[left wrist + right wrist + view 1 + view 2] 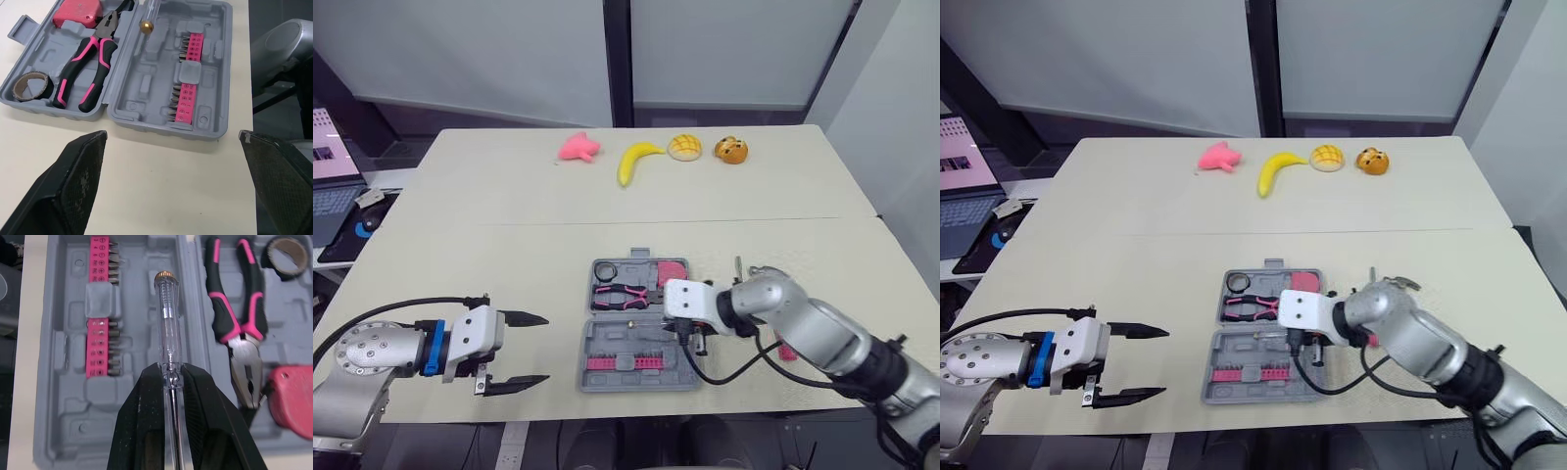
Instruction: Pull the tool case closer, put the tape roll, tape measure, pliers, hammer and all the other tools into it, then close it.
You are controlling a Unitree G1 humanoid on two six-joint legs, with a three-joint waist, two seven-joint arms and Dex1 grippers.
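The grey tool case (607,338) lies open near the table's front edge. Its far half holds a tape roll (32,84), pink-handled pliers (90,63) and a pink tape measure (76,13). The near half carries pink strips of bits (188,73). My right gripper (171,374) hovers over the case's middle, shut on a clear-handled screwdriver (166,318) whose brass cap points left along the hinge line. My left gripper (544,349) is open just left of the case, nothing between its fingers. A small pink item (786,351) lies on the table, partly hidden behind my right arm.
Along the far side of the table sit a pink toy (578,147), a banana (634,160), a yellow bun (684,147) and a brown bun (731,150). A laptop (333,191) rests on a side surface at the far left.
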